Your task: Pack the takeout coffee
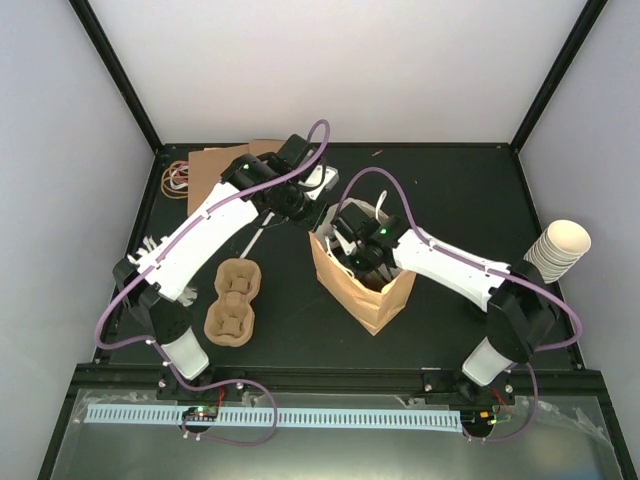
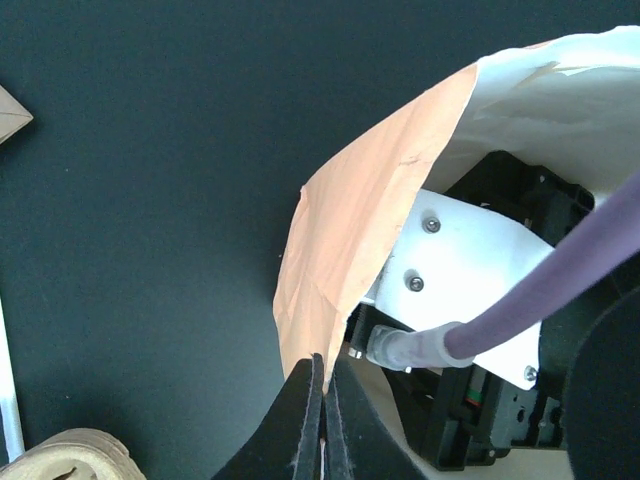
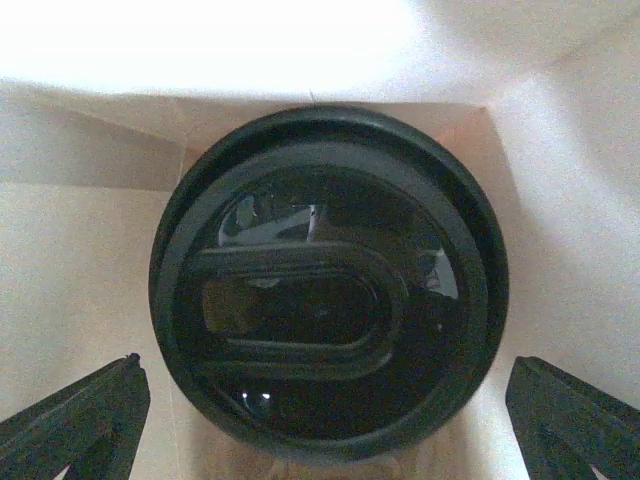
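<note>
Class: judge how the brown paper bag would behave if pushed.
Probably floppy: the paper bag bends at its thin rim where the left gripper pinches it. Likely light and tippable, though the lidded cup inside may steady it.

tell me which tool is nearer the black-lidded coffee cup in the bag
Right. The right tool hangs open inside the paper bag, its fingers either side of the lidded coffee cup. The left tool is shut on the bag's rim, outside.
</note>
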Action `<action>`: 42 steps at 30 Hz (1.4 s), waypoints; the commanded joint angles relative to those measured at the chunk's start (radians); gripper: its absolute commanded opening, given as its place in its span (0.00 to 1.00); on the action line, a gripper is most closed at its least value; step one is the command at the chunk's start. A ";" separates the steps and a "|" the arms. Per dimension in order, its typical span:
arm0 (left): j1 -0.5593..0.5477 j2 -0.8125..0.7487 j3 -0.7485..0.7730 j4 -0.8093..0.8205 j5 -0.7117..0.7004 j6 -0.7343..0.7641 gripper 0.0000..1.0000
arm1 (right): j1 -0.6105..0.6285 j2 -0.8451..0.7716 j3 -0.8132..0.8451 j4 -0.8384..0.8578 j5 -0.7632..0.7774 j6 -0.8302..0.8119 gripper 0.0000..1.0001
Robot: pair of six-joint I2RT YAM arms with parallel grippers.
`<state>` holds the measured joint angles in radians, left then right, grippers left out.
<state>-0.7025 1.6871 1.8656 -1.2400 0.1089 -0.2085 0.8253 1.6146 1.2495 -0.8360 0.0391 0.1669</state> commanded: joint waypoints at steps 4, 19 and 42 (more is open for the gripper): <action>-0.010 -0.004 0.049 -0.040 -0.015 0.015 0.01 | 0.006 -0.073 0.022 -0.057 0.034 0.024 1.00; -0.016 -0.001 0.056 -0.049 -0.029 0.011 0.02 | 0.009 -0.185 0.069 -0.115 0.032 0.027 1.00; -0.019 -0.001 0.053 -0.062 -0.054 -0.003 0.02 | 0.008 -0.350 0.033 -0.103 -0.003 0.020 1.00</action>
<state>-0.7204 1.6871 1.8774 -1.2671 0.0952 -0.2092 0.8303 1.3266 1.3041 -0.9676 0.0395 0.1860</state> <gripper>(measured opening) 0.021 0.999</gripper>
